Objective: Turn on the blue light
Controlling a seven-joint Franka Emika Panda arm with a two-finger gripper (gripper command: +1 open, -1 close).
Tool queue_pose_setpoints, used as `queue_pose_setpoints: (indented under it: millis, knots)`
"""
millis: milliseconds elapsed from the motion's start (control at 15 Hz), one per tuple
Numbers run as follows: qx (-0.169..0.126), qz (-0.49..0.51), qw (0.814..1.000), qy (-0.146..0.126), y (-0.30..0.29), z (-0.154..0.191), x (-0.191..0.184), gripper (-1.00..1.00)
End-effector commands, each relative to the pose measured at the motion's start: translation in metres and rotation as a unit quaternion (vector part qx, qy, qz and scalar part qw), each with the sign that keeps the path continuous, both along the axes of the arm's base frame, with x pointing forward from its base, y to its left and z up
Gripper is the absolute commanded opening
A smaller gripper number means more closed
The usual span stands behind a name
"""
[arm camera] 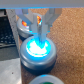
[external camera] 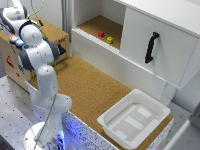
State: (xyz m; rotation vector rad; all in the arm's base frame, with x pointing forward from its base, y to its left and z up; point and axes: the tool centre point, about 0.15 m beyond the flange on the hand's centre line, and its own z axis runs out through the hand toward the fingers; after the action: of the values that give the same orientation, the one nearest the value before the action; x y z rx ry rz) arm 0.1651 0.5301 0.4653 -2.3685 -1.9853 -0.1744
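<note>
Gripper (arm camera: 39,31) clenched, fingertips pressing glowing blue light (arm camera: 38,48), cork-topped table (external camera: 92,90), white tray (external camera: 134,118), white cabinet (external camera: 150,45) behind

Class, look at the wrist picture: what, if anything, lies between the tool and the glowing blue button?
Nothing. In the wrist view the tool sits right at the lit blue button, with no object between them.
</note>
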Motion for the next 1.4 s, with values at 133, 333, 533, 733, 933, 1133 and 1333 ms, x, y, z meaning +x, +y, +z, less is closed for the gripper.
queue_pose_setpoints:
  millis: [133,333,533,733,933,1133,1333]
  knots:
    - [-0.059,-0.021,0.992,-0.112,-0.004,0.112,0.006,1.00]
    - [-0.052,-0.025,0.990,-0.131,-0.014,0.130,0.015,1.00]
    - [-0.054,-0.008,0.990,-0.133,-0.015,0.132,0.020,1.00]
    - [-0.057,0.019,0.990,-0.127,-0.020,0.123,0.036,1.00]
    - [-0.046,0.028,0.990,-0.128,-0.028,0.120,0.053,1.00]
    - [-0.029,0.054,0.989,-0.136,-0.030,0.114,0.075,1.00]
    - [-0.020,0.062,0.988,-0.137,-0.046,0.109,0.097,1.00]
